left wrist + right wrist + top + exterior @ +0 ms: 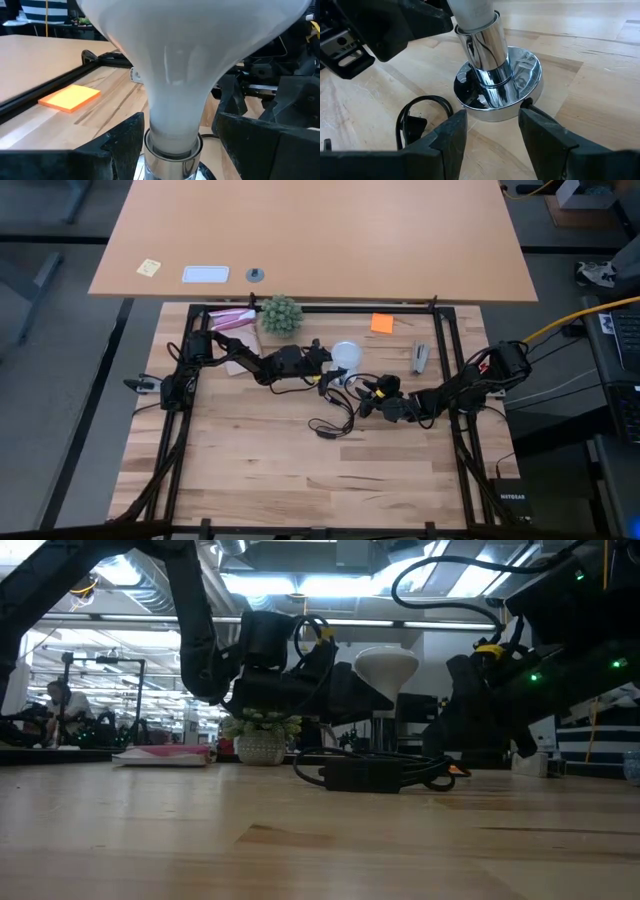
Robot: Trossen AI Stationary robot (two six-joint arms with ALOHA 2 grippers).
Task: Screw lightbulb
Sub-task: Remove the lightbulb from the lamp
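lightbulb (175, 75): upright in the chrome socket (492, 75), mid-table, far half, just right of the plant (281, 313)
left gripper (172, 145): at the bulb's neck, fingers spread either side, gaps visible, not clamped
right gripper (490, 130): low at the socket base from the right, fingers apart, clear of the disc
cord (335, 425): black, coiled near side of socket
sticky pad (382, 323): orange, far right of bulb
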